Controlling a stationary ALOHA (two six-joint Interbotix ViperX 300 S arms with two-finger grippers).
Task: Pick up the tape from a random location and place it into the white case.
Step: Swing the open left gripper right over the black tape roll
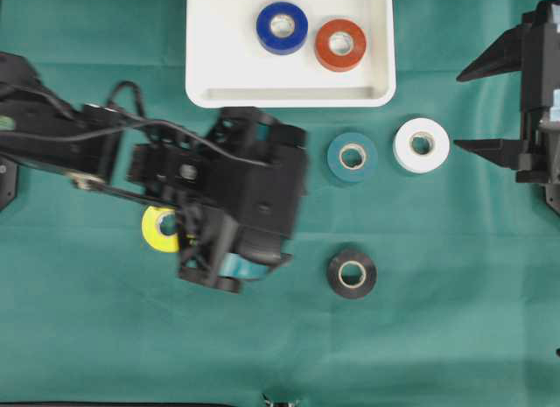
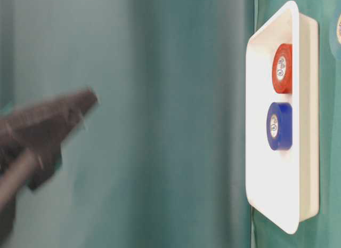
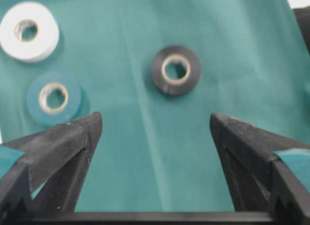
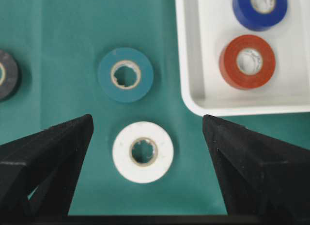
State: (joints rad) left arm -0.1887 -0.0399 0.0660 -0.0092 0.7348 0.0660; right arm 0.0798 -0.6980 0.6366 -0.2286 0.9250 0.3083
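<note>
The left gripper is spread wide and empty above the green cloth, aligned toward the black tape lying flat just ahead, presumably to straddle it, while the white case, already holding two rolls, sits near.

Shallow white plastic rectangular tray at top centre holds a blue tape roll and a red tape roll, side by side. On green cloth: teal roll just beside white roll, black roll below. Yellow roll part-hidden under left arm. Right gripper at right edge, jaws spread.
</note>
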